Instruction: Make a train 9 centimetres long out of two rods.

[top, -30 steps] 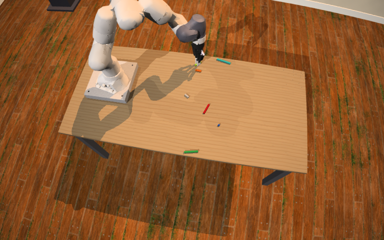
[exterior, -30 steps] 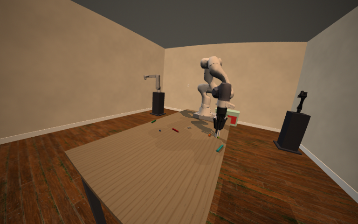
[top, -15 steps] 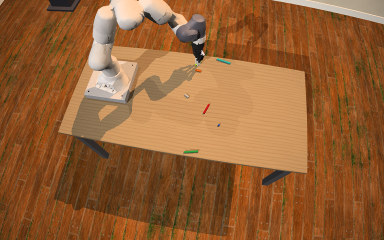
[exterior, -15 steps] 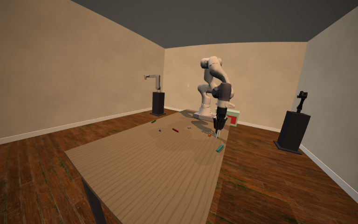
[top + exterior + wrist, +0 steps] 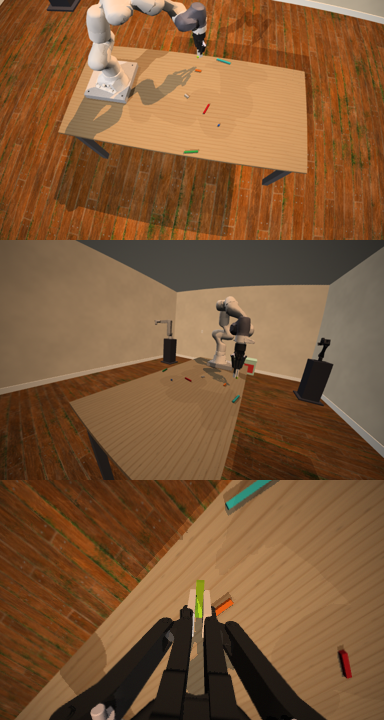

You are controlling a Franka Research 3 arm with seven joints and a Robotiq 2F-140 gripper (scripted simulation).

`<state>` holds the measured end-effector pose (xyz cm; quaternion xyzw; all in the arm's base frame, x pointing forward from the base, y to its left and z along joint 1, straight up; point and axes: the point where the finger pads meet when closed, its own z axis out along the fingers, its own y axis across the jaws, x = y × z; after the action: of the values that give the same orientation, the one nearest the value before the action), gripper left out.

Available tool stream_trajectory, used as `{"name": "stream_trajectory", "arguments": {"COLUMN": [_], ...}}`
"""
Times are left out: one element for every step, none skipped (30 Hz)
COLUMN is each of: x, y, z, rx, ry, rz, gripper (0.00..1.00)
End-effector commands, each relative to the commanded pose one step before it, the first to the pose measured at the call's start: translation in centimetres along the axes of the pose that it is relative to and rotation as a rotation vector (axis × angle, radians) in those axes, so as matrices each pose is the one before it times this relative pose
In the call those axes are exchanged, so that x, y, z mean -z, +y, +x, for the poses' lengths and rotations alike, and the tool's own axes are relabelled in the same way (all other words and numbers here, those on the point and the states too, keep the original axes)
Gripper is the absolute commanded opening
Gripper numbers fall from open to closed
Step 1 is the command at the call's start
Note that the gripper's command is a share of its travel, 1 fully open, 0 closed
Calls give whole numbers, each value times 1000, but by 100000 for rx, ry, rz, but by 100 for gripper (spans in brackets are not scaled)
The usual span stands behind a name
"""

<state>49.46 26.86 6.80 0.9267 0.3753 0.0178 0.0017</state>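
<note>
The orange rod (image 5: 198,70) (image 5: 224,384) (image 5: 224,607) is near the fingers. A hand could pass between the red rod (image 5: 206,108) (image 5: 188,379) (image 5: 345,664) and the green rod (image 5: 191,151) (image 5: 164,370).

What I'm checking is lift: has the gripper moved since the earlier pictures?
Yes: the gripper moved up the top picture, away from the orange rod.
</note>
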Motion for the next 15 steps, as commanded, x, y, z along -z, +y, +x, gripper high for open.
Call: {"name": "stream_trajectory", "arguments": {"x": [827, 399, 297, 200, 112, 45, 7, 0, 0, 0, 0, 0, 0, 2, 11], "y": [-232, 1, 0, 0, -1, 0, 0, 0, 0, 0, 0, 0, 0, 70, 405], "z": [-1116, 0, 0, 0, 0, 0, 0, 0, 0, 0, 0, 0, 0, 4, 25], "rx": [2141, -1, 0, 0, 1, 0, 0, 0, 0, 0, 0, 0, 0, -723, -4171], "ry": [-3326, 0, 0, 0, 0, 0, 0, 0, 0, 0, 0, 0, 0, 3, 18], "rz": [1596, -1, 0, 0, 1, 0, 0, 0, 0, 0, 0, 0, 0, 7, 37], "gripper": [12, 12, 12, 12, 12, 12, 12, 12, 12, 12, 12, 12, 12, 12, 12]}}
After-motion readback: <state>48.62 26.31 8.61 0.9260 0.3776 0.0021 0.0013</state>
